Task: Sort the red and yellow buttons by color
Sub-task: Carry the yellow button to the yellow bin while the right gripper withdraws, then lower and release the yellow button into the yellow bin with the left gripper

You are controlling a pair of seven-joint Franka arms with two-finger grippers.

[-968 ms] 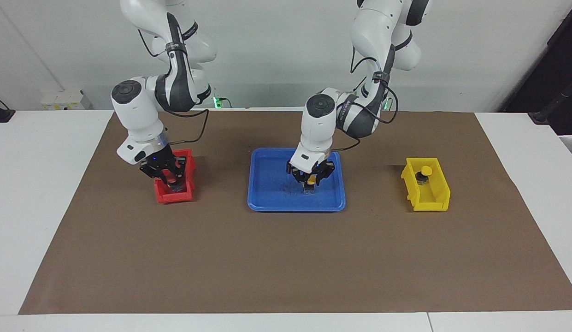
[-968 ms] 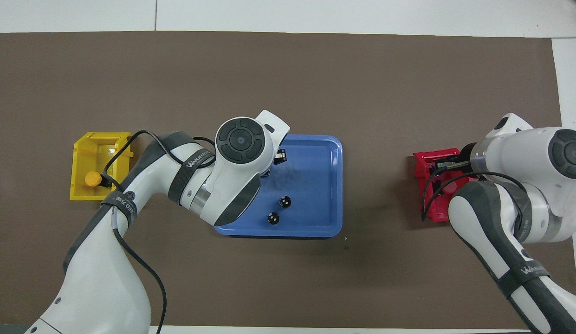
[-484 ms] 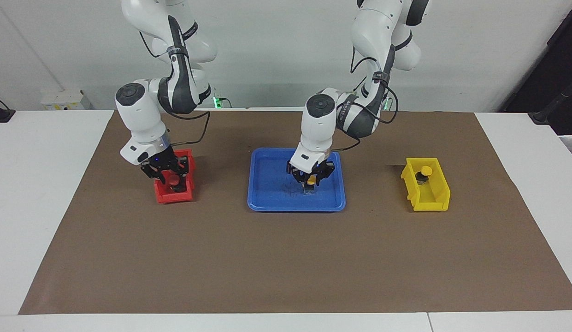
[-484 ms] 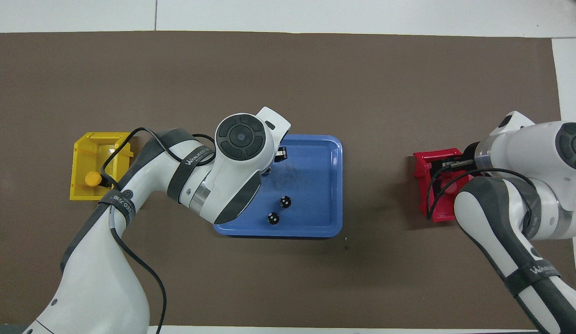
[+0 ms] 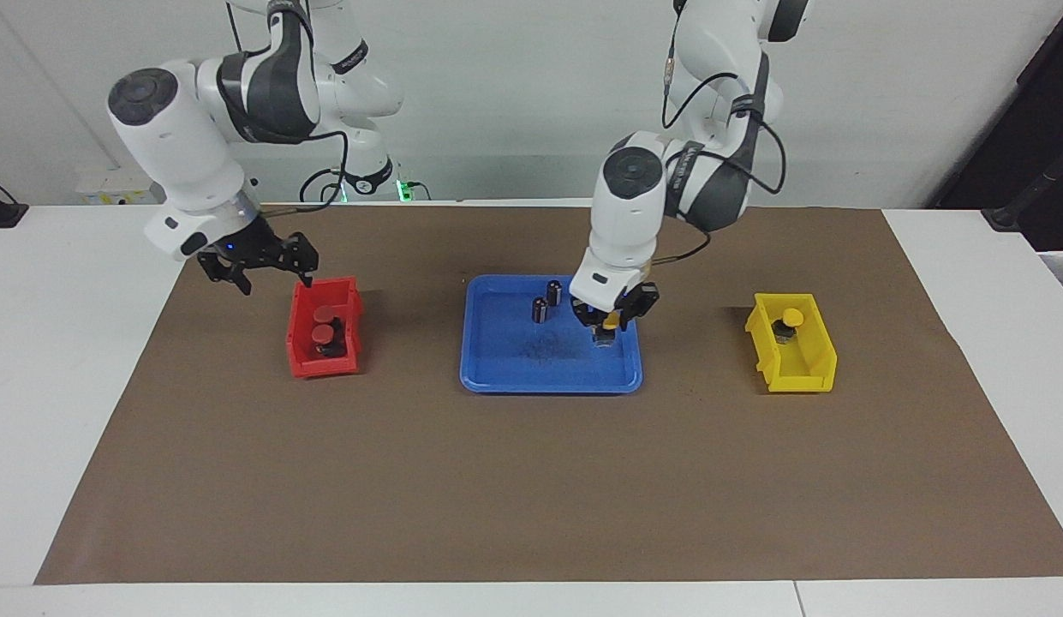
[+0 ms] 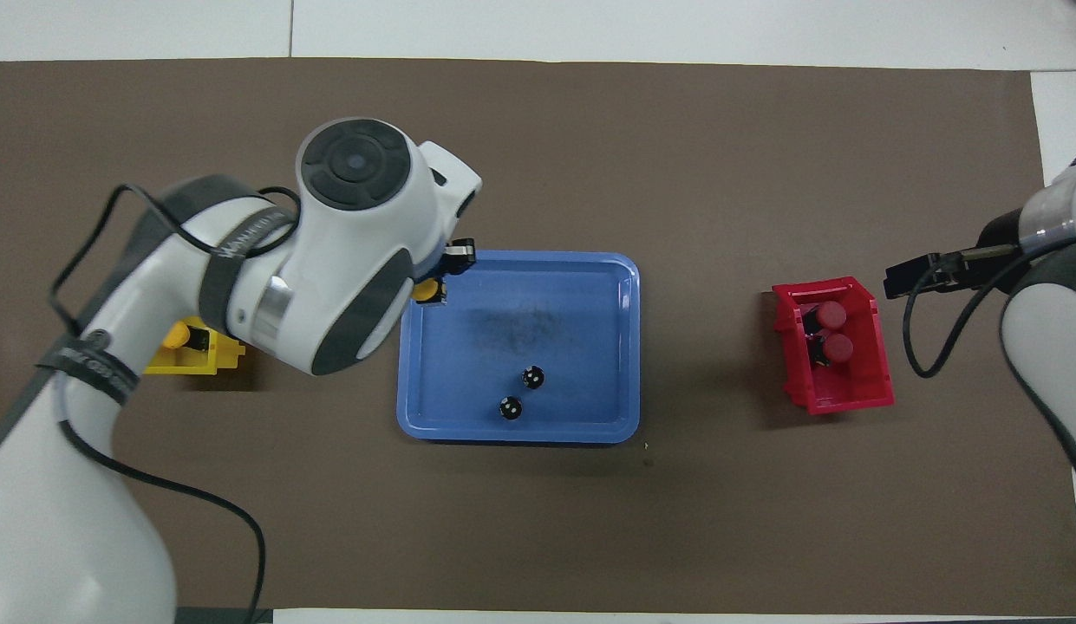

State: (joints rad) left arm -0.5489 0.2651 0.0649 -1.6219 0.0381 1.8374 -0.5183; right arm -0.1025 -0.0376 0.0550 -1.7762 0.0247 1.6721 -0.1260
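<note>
My left gripper is shut on a yellow button and holds it above the blue tray, over the tray's edge toward the left arm's end. The button also shows in the overhead view. A second yellow button sits in the yellow bin. Two red buttons sit in the red bin. My right gripper is open and empty, raised beside the red bin toward the right arm's end.
Two plain black cylinders stand in the blue tray on the side nearest the robots. In the overhead view the left arm covers most of the yellow bin. A brown mat covers the table.
My right gripper let go of a red button in the red bin, rose and drew away. My left gripper lifted the yellow button off the tray and moved toward the yellow bin.
</note>
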